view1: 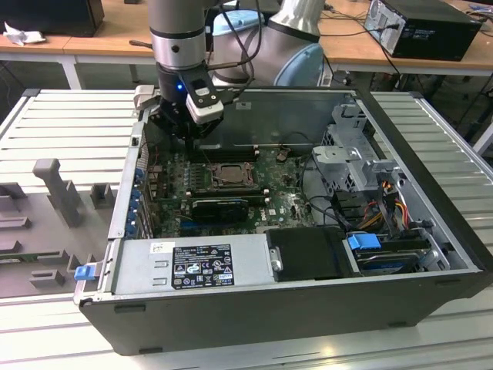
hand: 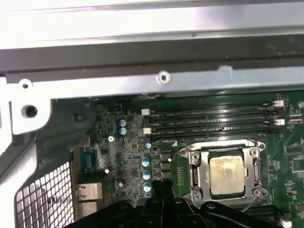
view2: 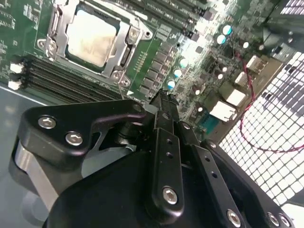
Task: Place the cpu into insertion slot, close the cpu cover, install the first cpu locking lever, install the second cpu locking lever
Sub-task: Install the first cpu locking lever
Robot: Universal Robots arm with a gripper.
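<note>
Closed, empty tool [view2: 164, 98] hovers over open board [view2: 145, 57] between the covered cpu [view2: 92, 35] and the case's vented wall [view2: 273, 137].

The arm [view1: 179, 31] comes down almost straight, and its wrist [view1: 185, 81] stands upright above the insertion slot [view1: 218, 176], a little toward the exterior view's left of it and on its far side. Under the wrist the black end effector [view1: 190, 137] points down and hangs in the air near the slot, without touching it. In both wrist views the end effector [view2: 161, 99] [hand: 159, 186] is seen from behind, and its two fingers [view2: 165, 142] lie close together so that the tips meet with nothing between them, just beside the slot and clear of it.
</note>
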